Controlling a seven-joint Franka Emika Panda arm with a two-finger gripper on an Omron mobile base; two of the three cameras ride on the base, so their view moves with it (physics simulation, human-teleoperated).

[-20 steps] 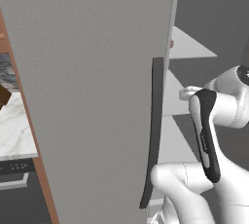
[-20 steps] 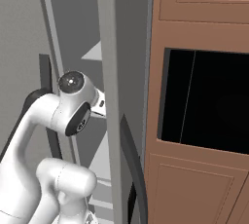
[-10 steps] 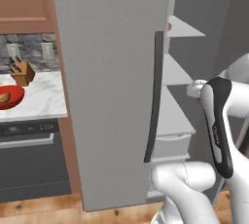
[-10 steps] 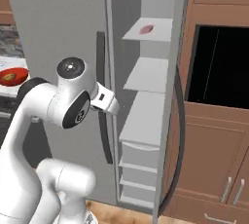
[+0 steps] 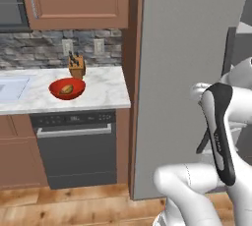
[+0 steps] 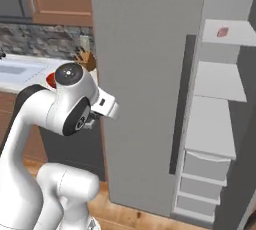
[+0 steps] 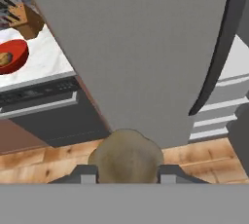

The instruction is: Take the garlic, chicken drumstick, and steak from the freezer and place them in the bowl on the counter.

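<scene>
A pale beige garlic (image 7: 125, 155) sits between my fingertips in the hand view, with my gripper (image 7: 127, 172) shut on it in front of the grey freezer (image 7: 146, 47) door. The glossy red bowl (image 5: 67, 88) rests on the white marble counter (image 5: 106, 92), left of the freezer (image 5: 187, 72), and a tan-brown item lies in it. The bowl (image 7: 10, 57) also appears far to the upper left of the hand view. A reddish steak (image 6: 223, 32) lies on an upper white shelf inside the freezer (image 6: 145, 74). The chicken drumstick I cannot make out for certain.
A wooden knife block (image 5: 76, 66) stands just behind the bowl. A black dishwasher (image 5: 74, 146) sits under the counter and a white sink (image 5: 10, 85) lies at the far left. The freezer's dark door handle (image 7: 219, 47) runs down the right. Wood floor lies below.
The whole picture has shifted: the base has swung toward the counter, bringing the bowl, dishwasher and sink into view while the freezer slid right. The jaws stand a little narrower.
</scene>
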